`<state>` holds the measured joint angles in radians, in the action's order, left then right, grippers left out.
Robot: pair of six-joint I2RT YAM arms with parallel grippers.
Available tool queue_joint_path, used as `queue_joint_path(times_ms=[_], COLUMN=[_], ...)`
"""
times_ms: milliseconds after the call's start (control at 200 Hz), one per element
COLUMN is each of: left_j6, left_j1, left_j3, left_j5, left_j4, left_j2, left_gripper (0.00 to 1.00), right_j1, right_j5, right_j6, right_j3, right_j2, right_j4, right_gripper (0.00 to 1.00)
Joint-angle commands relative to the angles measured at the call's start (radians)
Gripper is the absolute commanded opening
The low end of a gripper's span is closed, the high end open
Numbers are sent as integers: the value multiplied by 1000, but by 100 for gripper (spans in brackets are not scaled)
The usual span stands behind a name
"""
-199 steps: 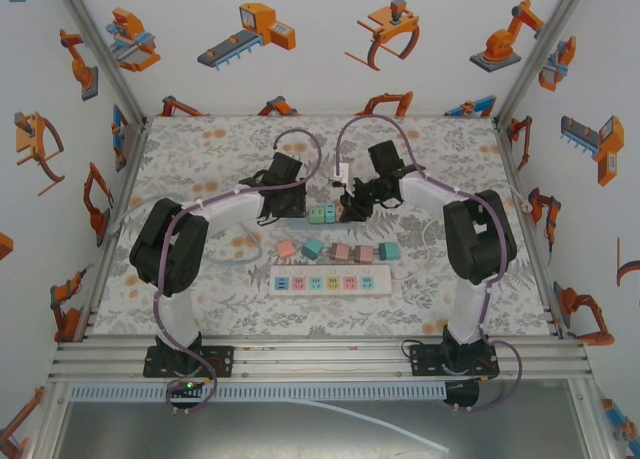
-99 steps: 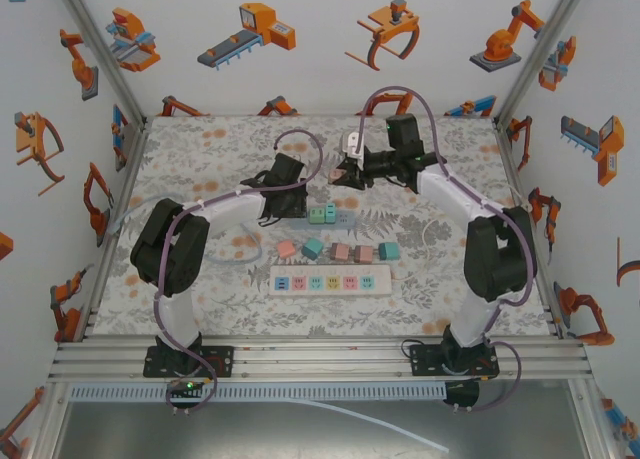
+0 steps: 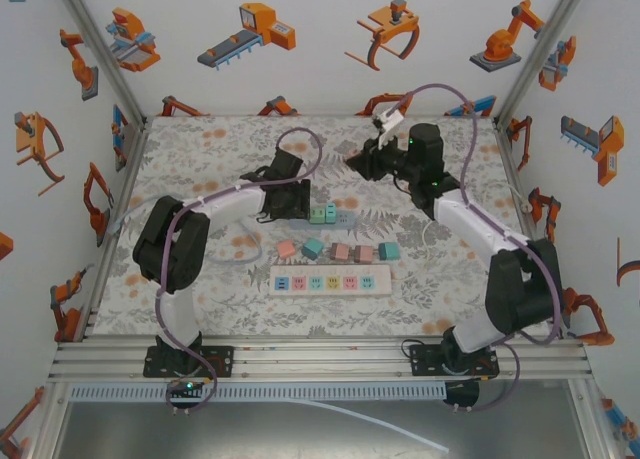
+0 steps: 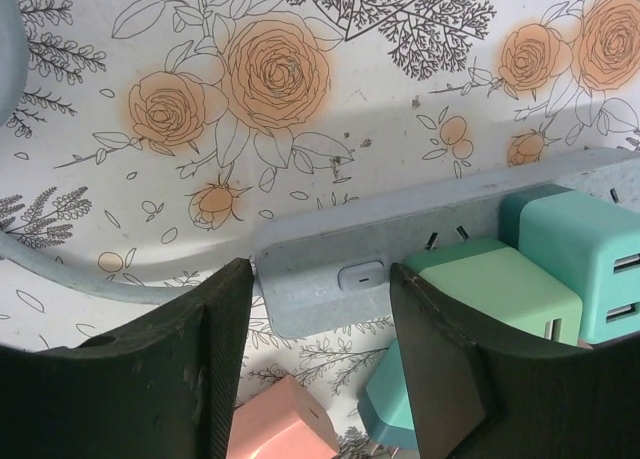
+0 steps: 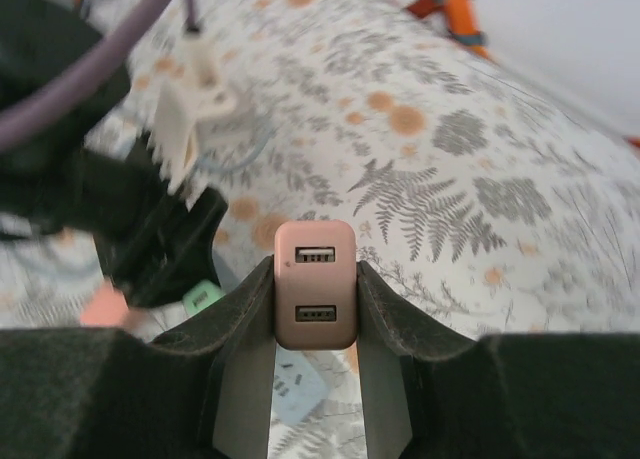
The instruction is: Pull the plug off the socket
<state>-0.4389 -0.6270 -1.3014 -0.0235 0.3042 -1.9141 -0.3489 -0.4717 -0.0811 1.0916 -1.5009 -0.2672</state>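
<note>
Right gripper (image 5: 314, 269) risen to upper centre, clamped on pink plug (image 5: 315, 314) (pulled free, I reckon); left gripper (image 4: 320, 274) just parted around grey strip (image 4: 300, 254)

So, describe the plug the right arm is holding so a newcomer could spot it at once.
Find the floral table's far side, where the right arm reaches. Between its jaws sits a dusty-pink cube plug with two USB ports. Unlike the plugs on the table, it alone is held in the air.

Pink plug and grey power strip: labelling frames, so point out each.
pink plug (image 5: 315, 284), right wrist view, face with USB ports.
grey power strip (image 4: 310, 264), left wrist view, top beside its switch.
</note>
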Motion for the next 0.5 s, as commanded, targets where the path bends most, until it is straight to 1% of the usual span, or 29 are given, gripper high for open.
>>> queue_joint_path(times_ms=[0, 125, 300, 381, 496], left_j6=[-8, -14, 12, 31, 77], left_j1=[10, 45, 81, 88, 88], left_j3=[23, 8, 13, 30, 58], left_j5=[159, 221, 302, 331, 387], left_j4=[239, 206, 167, 147, 120], left_j2=[-35, 18, 121, 172, 245], left_gripper=[58, 62, 67, 71, 76], right_j1=[5, 8, 33, 45, 63], right_j5=[288, 347, 469, 497, 495], right_j6=[-305, -391, -539, -583, -644], right_j3=[48, 41, 10, -29, -88], right_j2=[102, 161, 213, 233, 246], right_j4=[158, 264, 411, 428, 424], right_gripper=[0, 0, 0, 0, 0])
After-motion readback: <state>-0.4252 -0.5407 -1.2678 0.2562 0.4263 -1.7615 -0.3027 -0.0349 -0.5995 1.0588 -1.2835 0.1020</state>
